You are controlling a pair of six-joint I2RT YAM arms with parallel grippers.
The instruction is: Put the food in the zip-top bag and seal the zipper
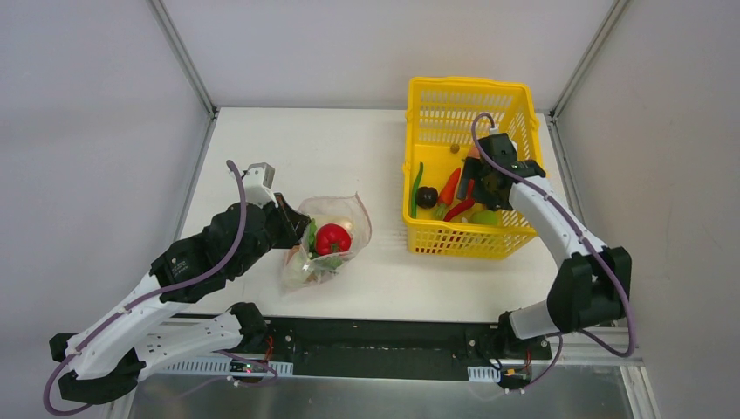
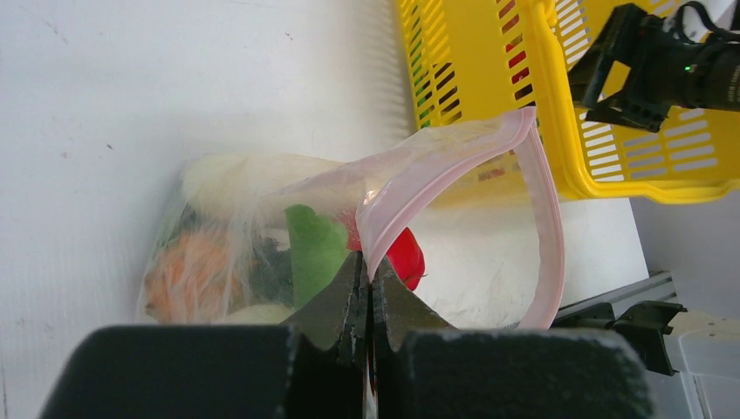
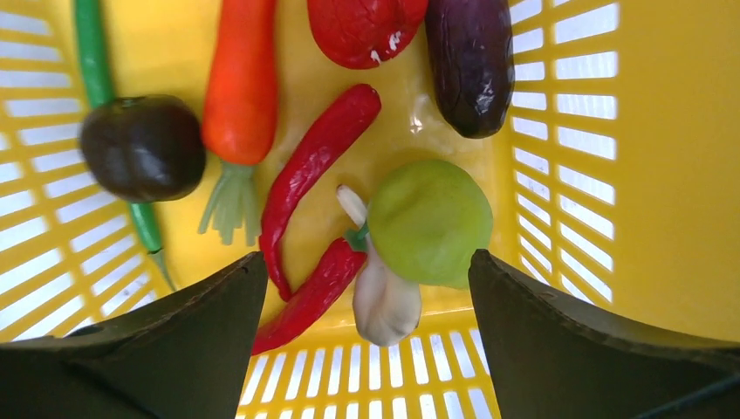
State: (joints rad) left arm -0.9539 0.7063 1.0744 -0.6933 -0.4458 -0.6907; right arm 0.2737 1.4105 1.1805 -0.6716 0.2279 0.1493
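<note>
- Left fingers (image 2: 336,305) are closed tight, pinching the near lip of the zip-top bag (image 1: 346,218) at its pink edge. They grip nothing else.
- That bag hangs from them above the white counter (image 1: 384,148), just in front of the left arm and well apart from the basket. Its zipper (image 2: 545,201) is unsealed and bows into a wide loop, so the mouth gapes toward the basket.
- Inside it are the red bell pepper (image 1: 332,237), a green leaf piece (image 2: 314,249), an orange piece (image 2: 188,271) and a pale piece that may be the radish; the crinkled plastic blurs them.
- The yellow slotted basket (image 1: 515,96) holds the rest of the food: a carrot (image 3: 240,78), a dark round fruit (image 3: 144,144), two red chillies (image 3: 318,161), an eggplant (image 3: 471,61), a round green fruit (image 3: 428,223) and a white bulb (image 3: 384,305) touching it.
- Right fingers (image 3: 174,349) are spread wide and hold nothing. They hang inside the basket, one on each side of the green fruit and the white bulb.
- The step in hand looks like picking the next piece.
- To do it well, centre on the green fruit alone. It lies near the slotted wall, so the outer finger needs to slip between fruit and wall without snagging a slot.
- Closing on fruit, bulb and chilli together would risk a loose grip.
- The left pinch should hold the lip raised so the mouth stays wide for the drop.
</note>
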